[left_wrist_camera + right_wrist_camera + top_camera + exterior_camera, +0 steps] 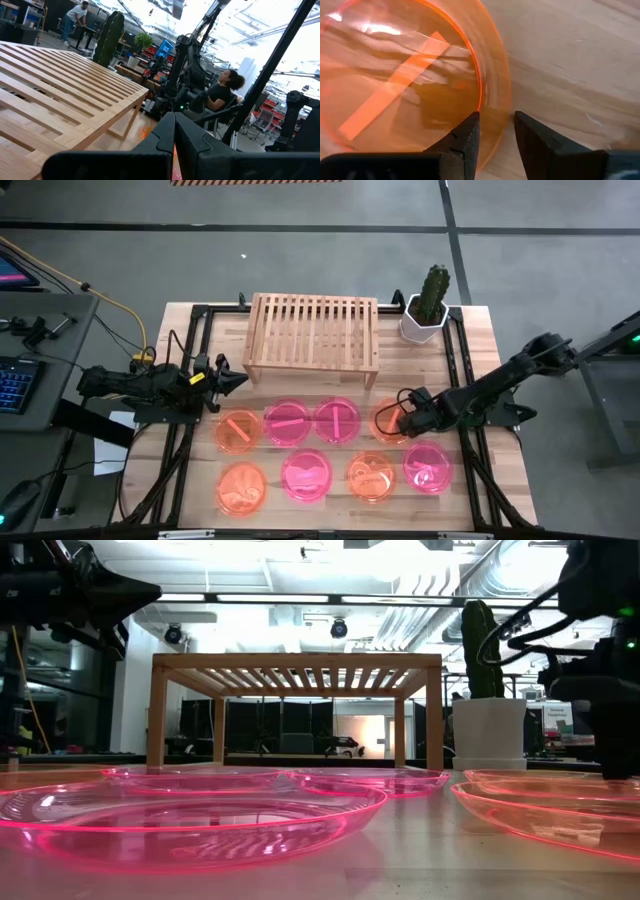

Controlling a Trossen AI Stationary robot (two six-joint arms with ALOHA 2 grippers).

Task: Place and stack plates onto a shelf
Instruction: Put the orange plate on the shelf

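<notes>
The right gripper straddles the rim of the orange striped plate, its jaws spread, in front of the shelf's right end. The left gripper hovers beside the shelf's left front corner, its jaws pressed together.

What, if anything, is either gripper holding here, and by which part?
Nothing is clamped yet. The right gripper straddles the rim of the orange striped plate, fingers open. The left gripper is shut and empty, short of the shelf.

The right claw seemingly touches an orange plate before the shelf.
</notes>
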